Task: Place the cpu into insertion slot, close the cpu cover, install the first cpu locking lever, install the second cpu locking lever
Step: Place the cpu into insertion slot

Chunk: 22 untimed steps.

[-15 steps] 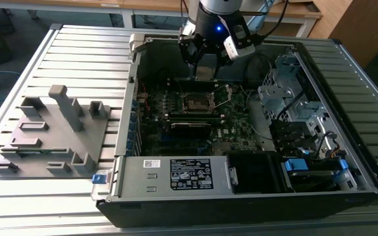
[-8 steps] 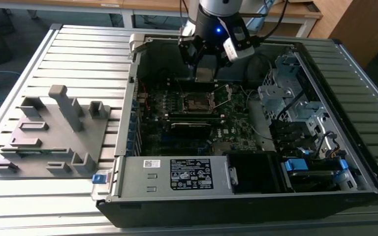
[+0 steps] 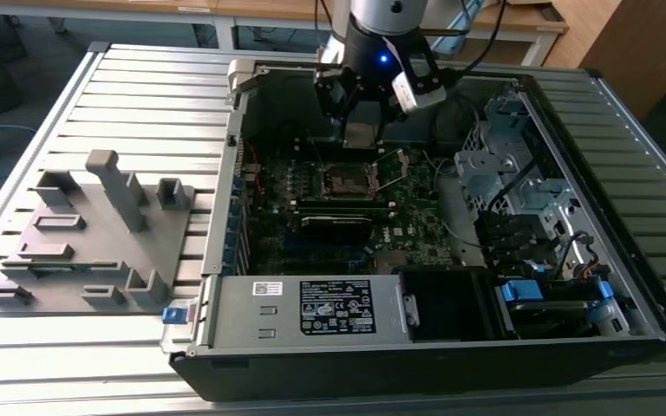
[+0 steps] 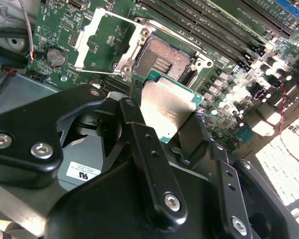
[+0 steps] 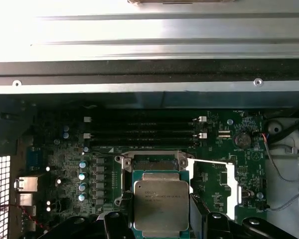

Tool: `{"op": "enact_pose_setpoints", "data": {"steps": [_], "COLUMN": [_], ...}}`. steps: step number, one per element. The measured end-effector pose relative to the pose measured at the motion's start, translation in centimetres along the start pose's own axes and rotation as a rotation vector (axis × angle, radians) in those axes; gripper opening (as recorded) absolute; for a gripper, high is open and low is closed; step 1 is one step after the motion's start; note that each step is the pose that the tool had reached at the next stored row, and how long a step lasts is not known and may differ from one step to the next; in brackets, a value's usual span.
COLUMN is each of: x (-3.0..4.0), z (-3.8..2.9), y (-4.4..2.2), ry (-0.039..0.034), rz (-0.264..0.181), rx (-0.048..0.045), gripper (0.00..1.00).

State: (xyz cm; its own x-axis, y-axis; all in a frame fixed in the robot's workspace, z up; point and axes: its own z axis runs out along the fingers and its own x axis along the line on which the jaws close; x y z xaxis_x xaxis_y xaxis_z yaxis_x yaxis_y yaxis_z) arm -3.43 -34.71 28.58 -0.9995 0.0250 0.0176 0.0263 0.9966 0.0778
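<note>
My gripper (image 3: 360, 128) is shut on the cpu (image 3: 360, 134), a flat silver-grey square held by its edges between the black fingers (image 4: 139, 124). In the second wrist view the cpu (image 4: 167, 109) (image 5: 161, 206) hangs above the board, just short of the insertion slot (image 4: 162, 59), whose dark pin field lies bare. In the first wrist view the cpu covers most of the insertion slot (image 5: 154, 162). The cpu cover (image 4: 104, 37) (image 5: 229, 184), a thin silver frame with a square window, stands swung open beside the slot. In the exterior view the insertion slot (image 3: 349, 180) lies just below the gripper.
The green board sits deep inside an open computer case (image 3: 229, 173). Long black memory sticks (image 5: 144, 134) run beside the slot. A drive cage (image 3: 519, 182) and cables stand at the exterior view's right, a power supply (image 3: 322, 308) in front, and a grey fixture (image 3: 90, 234) at its left.
</note>
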Motion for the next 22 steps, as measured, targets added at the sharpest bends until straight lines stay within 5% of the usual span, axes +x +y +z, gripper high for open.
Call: {"op": "enact_pose_setpoints", "data": {"steps": [22], "x": [-0.01], "z": [0.83], "y": [-0.06], "ry": [0.0000], "rz": [0.000], "rx": [0.0001], "gripper": [0.54]}}
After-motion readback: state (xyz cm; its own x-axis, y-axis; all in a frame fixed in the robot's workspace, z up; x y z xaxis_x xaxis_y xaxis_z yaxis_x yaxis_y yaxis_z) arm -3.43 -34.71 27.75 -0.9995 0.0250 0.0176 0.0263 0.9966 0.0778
